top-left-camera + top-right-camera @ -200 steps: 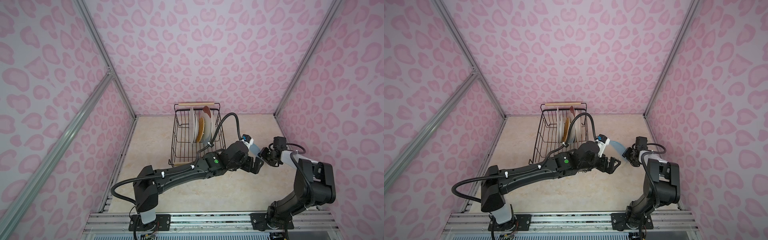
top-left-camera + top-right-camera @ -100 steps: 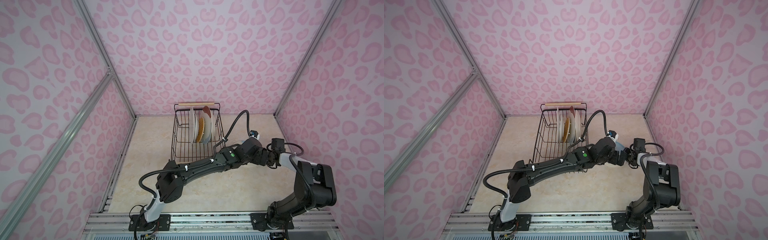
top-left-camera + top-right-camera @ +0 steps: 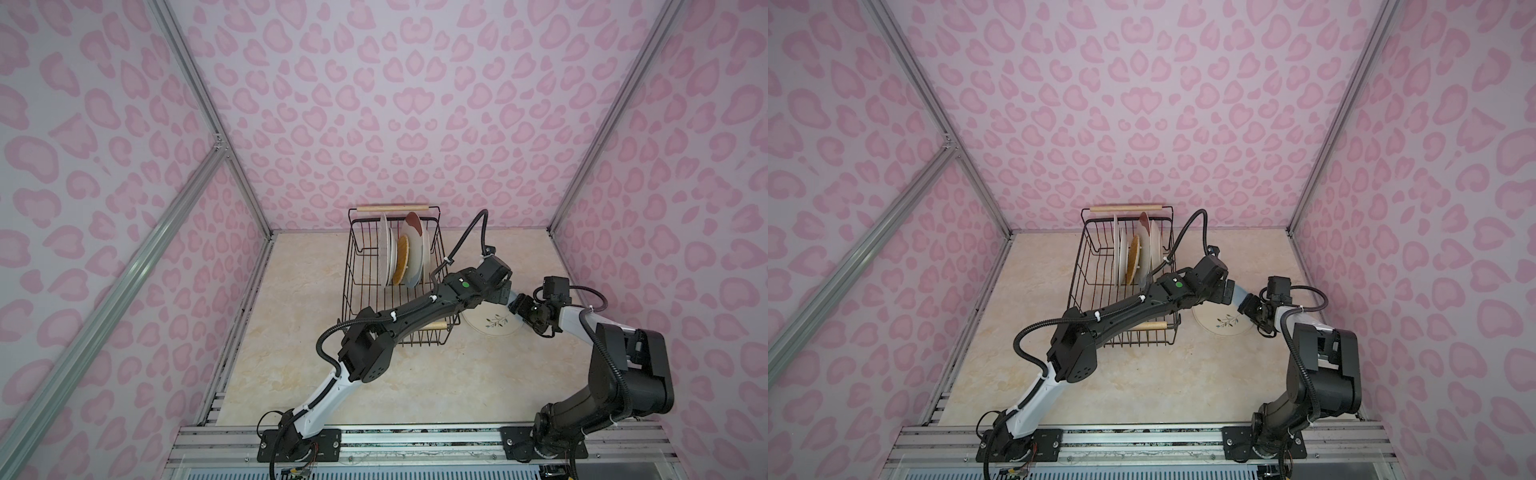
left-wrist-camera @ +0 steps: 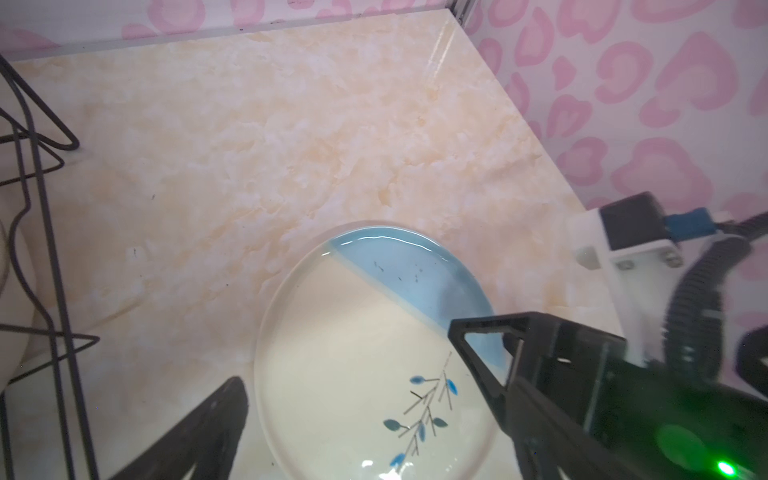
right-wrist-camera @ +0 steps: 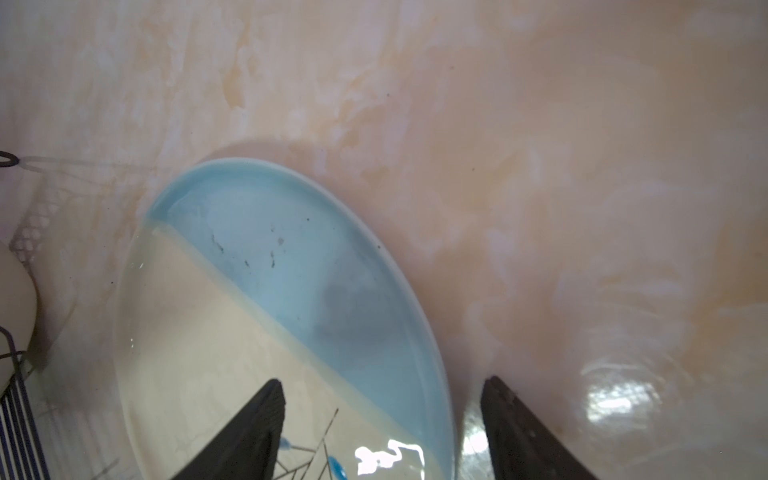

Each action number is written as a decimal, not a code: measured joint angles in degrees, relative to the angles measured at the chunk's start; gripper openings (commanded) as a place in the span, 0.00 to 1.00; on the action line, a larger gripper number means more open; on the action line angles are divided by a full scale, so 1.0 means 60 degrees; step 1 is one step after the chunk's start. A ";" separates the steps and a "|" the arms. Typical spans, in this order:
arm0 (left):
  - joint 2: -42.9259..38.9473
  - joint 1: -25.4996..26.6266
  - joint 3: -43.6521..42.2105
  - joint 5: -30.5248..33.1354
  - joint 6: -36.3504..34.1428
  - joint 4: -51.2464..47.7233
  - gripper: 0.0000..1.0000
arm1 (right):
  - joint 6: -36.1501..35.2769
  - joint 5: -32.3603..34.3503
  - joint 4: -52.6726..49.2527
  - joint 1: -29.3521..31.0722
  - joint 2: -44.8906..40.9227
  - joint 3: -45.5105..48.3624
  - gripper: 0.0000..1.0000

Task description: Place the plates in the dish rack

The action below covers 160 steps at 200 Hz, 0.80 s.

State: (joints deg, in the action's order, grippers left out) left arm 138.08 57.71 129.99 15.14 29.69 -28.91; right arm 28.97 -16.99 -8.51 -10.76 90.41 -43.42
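There, the left fingers stood wide open either side of the plate; the right fingers, open too, straddled its rim.

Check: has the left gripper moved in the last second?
Yes. The left gripper moved back along the black wire dish rack, away from its near wooden handle.

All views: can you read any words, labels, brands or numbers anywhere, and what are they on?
No readable text in any view.
Plate: only a painted blue sprig, no words.
Left arm: a green light, no legible label.
Rack and walls: no lettering.
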 measured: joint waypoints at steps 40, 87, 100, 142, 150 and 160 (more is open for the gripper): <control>0.0525 -0.0361 0.0601 0.0310 -0.0390 -0.0244 0.99 | -0.0007 -0.0102 0.0237 0.0000 0.0080 0.0029 0.79; 0.0641 -0.0685 0.0590 0.0291 -0.0470 -0.0288 0.99 | 0.0004 -0.0106 0.0481 0.0000 0.0211 -0.0029 0.78; 0.0634 -0.0805 0.0448 0.0291 -0.0466 -0.0200 0.99 | 0.0007 -0.0106 0.0481 0.0000 0.0208 -0.0029 0.77; 0.0605 -0.1228 -0.0452 0.0280 -0.0455 -0.0251 0.98 | 0.0124 -0.0233 0.0699 -0.0091 0.0153 0.0120 0.79; 0.0605 -0.1228 -0.0463 0.0219 -0.0488 -0.0302 0.98 | 0.0189 -0.0386 0.0805 -0.0168 0.0131 0.0186 0.79; 0.0605 -0.1191 -0.0415 0.0215 -0.0648 -0.0313 0.98 | 0.0284 -0.0586 0.1042 -0.0280 0.0124 0.0295 0.79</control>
State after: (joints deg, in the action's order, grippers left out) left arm 141.71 50.57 127.50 16.43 25.80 -30.79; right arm 30.68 -20.51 -2.26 -12.45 91.15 -41.65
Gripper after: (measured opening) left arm 0.980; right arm 0.794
